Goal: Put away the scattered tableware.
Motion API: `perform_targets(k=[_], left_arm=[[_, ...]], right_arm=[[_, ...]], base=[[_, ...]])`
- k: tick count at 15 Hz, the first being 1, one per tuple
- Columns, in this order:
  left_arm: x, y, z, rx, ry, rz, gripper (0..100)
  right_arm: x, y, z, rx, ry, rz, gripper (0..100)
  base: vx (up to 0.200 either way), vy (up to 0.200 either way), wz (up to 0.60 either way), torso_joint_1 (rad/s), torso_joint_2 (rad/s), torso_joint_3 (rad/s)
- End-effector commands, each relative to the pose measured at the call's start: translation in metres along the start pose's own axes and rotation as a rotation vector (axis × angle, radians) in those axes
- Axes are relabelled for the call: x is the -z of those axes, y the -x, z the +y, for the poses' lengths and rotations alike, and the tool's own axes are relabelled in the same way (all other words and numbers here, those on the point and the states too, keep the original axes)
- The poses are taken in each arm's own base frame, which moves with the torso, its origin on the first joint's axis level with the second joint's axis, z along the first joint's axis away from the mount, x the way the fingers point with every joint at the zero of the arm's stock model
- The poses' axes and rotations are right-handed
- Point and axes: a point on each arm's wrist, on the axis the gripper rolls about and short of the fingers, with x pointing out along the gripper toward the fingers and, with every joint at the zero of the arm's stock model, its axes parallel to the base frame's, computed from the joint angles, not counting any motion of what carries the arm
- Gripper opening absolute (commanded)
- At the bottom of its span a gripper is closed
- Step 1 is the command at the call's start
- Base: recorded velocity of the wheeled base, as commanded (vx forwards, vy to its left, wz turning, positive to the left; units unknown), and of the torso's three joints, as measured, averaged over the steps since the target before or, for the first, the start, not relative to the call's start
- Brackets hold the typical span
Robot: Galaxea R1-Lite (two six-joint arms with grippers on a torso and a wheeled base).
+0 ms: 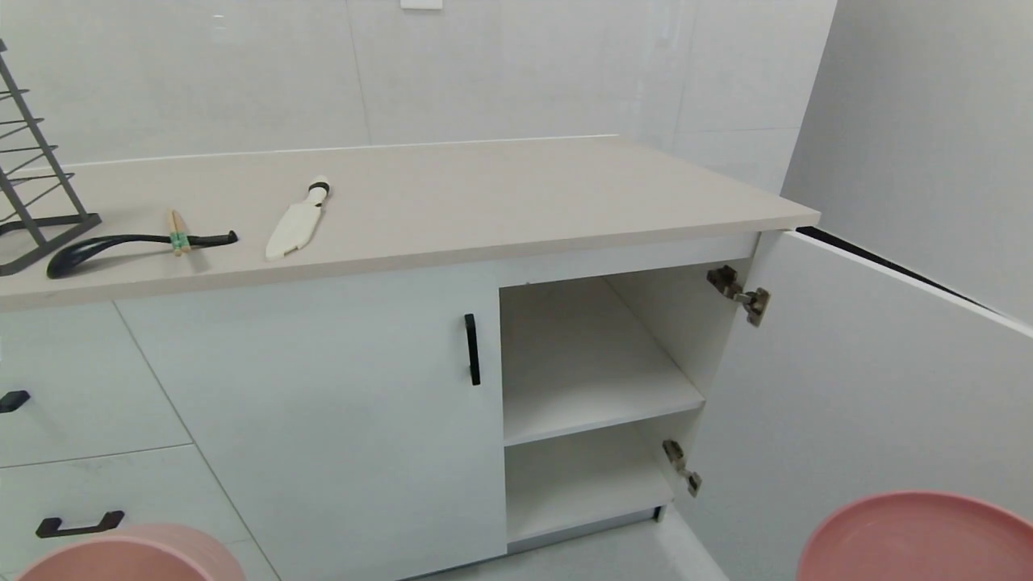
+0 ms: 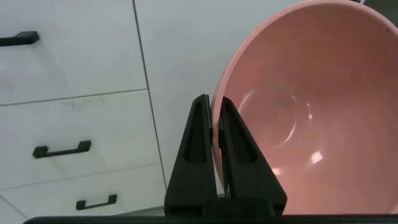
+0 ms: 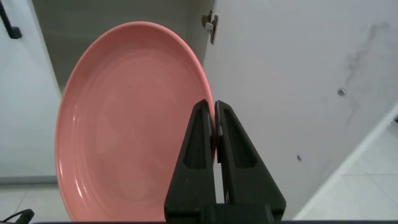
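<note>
My left gripper (image 2: pixel 215 118) is shut on the rim of a pink bowl (image 2: pixel 298 112), which peeks in at the lower left of the head view (image 1: pixel 133 557), low in front of the drawers. My right gripper (image 3: pixel 213 121) is shut on the rim of a pink plate (image 3: pixel 130 118); in the head view that plate (image 1: pixel 920 537) sits at the lower right, before the open cabinet door (image 1: pixel 855 387). On the countertop (image 1: pixel 500 194) lie a black ladle (image 1: pixel 121 244), a pair of chopsticks (image 1: pixel 177 231) across its handle, and a cream knife (image 1: pixel 299 219).
The right cabinet stands open with two bare shelves (image 1: pixel 589 379); its door swings out to the right. The left cabinet door with a black handle (image 1: pixel 472 349) is closed. A dark wire rack (image 1: pixel 32 169) stands at the counter's left end. Drawers (image 1: pixel 73 452) are at the lower left.
</note>
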Motion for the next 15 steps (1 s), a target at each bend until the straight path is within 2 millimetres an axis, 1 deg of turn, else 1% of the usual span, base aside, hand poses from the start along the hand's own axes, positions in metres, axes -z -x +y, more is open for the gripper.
perform_targets(k=[1,3,6,7,8,9,10,12,13,15], left_arm=[[0.000,0.000,0.000,0.000,0.000,0.002,0],[0.000,0.000,0.000,0.000,0.000,0.002,0],[0.000,0.000,0.000,0.000,-0.005,0.002,0],[0.000,0.000,0.000,-0.002,-0.003,0.000,0],[0.000,0.000,0.000,0.000,0.000,0.002,0],[0.000,0.000,0.000,-0.002,-0.002,0.002,0],[0.000,0.000,0.000,-0.002,-0.003,0.000,0],[0.000,0.000,0.000,0.000,-0.003,0.002,0],[0.000,0.000,0.000,0.000,-0.003,0.002,0],[0.000,0.000,0.000,0.000,-0.003,0.002,0]], right_arm=[[0.000,0.000,0.000,0.000,0.001,0.001,0],[0.000,0.000,0.000,-0.008,0.003,0.001,0],[0.000,0.000,0.000,-0.013,0.006,0.002,0],[-0.027,0.007,-0.003,0.019,0.035,-0.113,0],[-0.065,0.018,-0.004,0.067,0.063,-0.216,0],[-0.078,0.012,-0.005,0.030,0.066,-0.170,0],[-0.077,-0.006,-0.006,-0.141,0.062,-0.065,0],[-0.064,-0.031,-0.008,-0.268,0.055,0.098,0],[-0.064,-0.032,-0.008,-0.277,0.056,0.103,0],[-0.060,-0.054,-0.006,-0.488,0.097,0.204,0]], base=[[0.200,0.000,0.00,0.002,0.01,-0.002],[0.200,0.000,0.00,0.000,0.00,0.000],[0.000,0.000,0.00,0.000,0.00,0.000],[0.000,0.000,0.00,0.000,0.00,0.000],[0.000,0.000,0.00,0.000,0.00,0.000],[0.000,0.000,0.00,0.000,0.00,0.000],[0.000,0.000,0.00,0.000,0.00,0.000],[0.000,0.000,0.00,0.000,0.00,0.000],[0.000,0.000,0.00,0.000,0.00,0.000],[0.000,0.000,0.00,0.000,0.00,0.000]])
